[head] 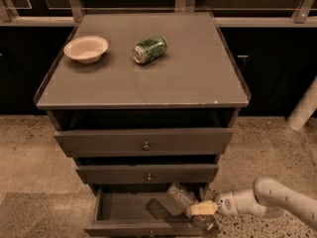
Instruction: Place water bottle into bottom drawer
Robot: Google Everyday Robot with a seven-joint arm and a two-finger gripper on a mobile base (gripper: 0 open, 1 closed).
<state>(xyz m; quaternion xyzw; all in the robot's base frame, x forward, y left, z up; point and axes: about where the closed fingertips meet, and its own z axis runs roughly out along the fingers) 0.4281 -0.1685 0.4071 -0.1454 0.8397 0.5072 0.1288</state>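
The water bottle [180, 197] is clear and ribbed. It tilts up and to the left over the right part of the open bottom drawer [106, 208]. My gripper [201, 209] comes in from the right on a white arm and is shut on the bottle's middle, just above the drawer's right front corner. The bottle's shadow falls on the drawer floor. The two upper drawers are only slightly pulled out.
A green soda can [150, 49] lies on its side on the cabinet top [198, 78], with a cream bowl [86, 48] to its left. A white post [303, 110] stands on the speckled floor at the right. Dark cabinets run along the back.
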